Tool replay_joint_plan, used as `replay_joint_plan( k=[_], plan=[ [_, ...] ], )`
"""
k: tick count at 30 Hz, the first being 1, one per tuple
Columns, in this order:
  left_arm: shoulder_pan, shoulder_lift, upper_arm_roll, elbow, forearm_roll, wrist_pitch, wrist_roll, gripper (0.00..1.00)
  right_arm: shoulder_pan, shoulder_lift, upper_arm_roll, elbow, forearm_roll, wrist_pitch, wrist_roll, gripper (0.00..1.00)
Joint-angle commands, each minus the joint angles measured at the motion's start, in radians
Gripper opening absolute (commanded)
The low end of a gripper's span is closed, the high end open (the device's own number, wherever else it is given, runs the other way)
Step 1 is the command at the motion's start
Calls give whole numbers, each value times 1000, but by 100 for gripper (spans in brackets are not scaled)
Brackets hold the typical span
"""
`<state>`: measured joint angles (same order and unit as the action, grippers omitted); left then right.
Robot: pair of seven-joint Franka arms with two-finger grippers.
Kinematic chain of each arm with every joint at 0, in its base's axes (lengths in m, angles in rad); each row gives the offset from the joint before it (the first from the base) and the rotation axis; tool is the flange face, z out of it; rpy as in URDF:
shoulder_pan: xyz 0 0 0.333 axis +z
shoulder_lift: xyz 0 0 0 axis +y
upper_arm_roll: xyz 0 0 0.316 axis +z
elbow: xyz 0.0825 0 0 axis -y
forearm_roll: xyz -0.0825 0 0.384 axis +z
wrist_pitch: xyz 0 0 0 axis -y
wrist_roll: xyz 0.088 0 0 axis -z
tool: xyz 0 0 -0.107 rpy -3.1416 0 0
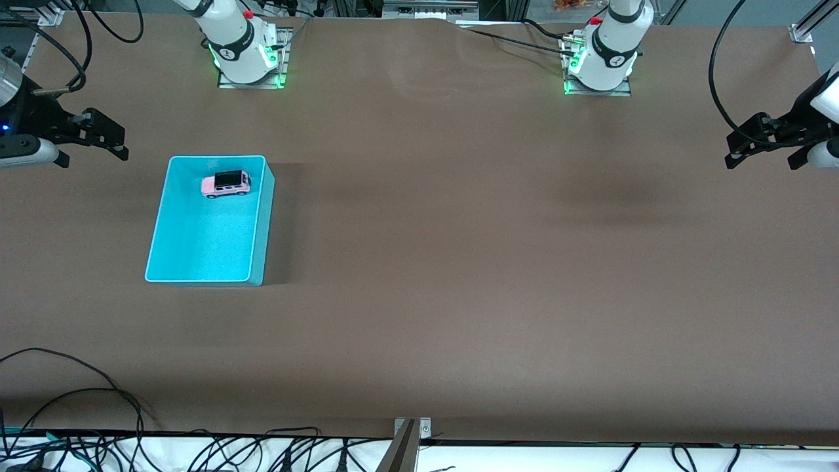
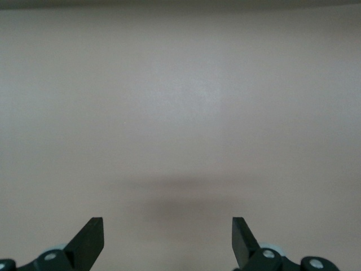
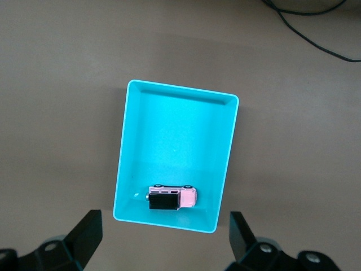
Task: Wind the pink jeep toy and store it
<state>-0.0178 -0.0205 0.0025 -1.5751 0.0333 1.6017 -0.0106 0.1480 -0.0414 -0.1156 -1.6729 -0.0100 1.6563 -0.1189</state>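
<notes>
The pink jeep toy [image 1: 226,184] stands on its wheels inside the turquoise bin [image 1: 196,242], at the bin's end farther from the front camera. It is pale pink with a black roof. In the right wrist view the jeep [image 3: 172,198] shows in the bin [image 3: 175,135] under the fingers. My right gripper [image 1: 121,143] hangs open and empty, apart from the bin, at the right arm's end of the table; the right wrist view shows its jaws [image 3: 164,217] spread wide. My left gripper [image 1: 741,149] hangs open and empty over the left arm's end, with only bare table under it [image 2: 167,221].
The brown table [image 1: 459,262] carries only the bin. Black cables [image 1: 78,406] lie along the table edge nearest the front camera, and a cable [image 3: 316,34] crosses a corner of the right wrist view. A metal bracket [image 1: 411,427] sits at that near edge.
</notes>
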Motion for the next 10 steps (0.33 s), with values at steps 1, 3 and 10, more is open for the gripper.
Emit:
replay_joint_plan(
  k=[1,3,10],
  plan=[
    [-1,16,5,36,-21,-23,20,100,-2,6,4,25,-15,-20,-4,100],
    [-1,16,5,35,-21,-23,20,100,-2,6,4,25,-15,-21,-4,100],
    [-1,16,5,35,-19,-23,20,100,1,6,4,22,-13,-21,-4,100]
  ],
)
